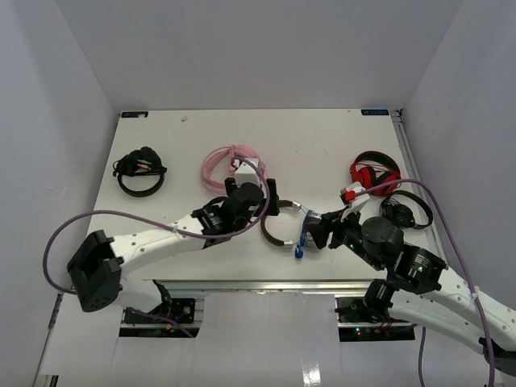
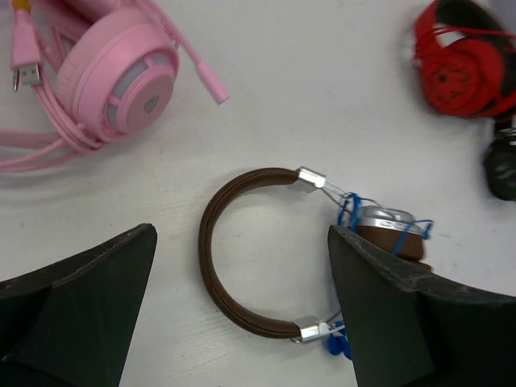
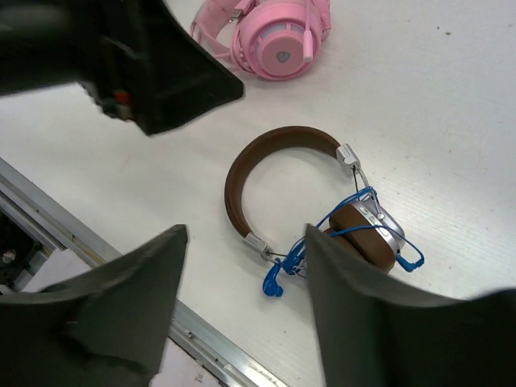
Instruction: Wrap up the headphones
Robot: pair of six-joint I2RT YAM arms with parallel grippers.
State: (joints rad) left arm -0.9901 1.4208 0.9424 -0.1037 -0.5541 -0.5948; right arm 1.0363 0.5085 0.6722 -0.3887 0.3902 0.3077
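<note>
The headphones lie flat on the table near its front edge, with a brown headband and folded silver-and-brown ear cups. Thin blue cord is wound round the cups, and a blue plug lies beside the band's lower end. My left gripper hangs above and just left of the band; it is open and holds nothing. My right gripper hovers over the ear cups, also open and holding nothing.
Pink headphones lie behind the left gripper. Red-and-black headphones and a black pair sit at the right. Another black pair lies far left. The metal front rail runs just below the brown headphones.
</note>
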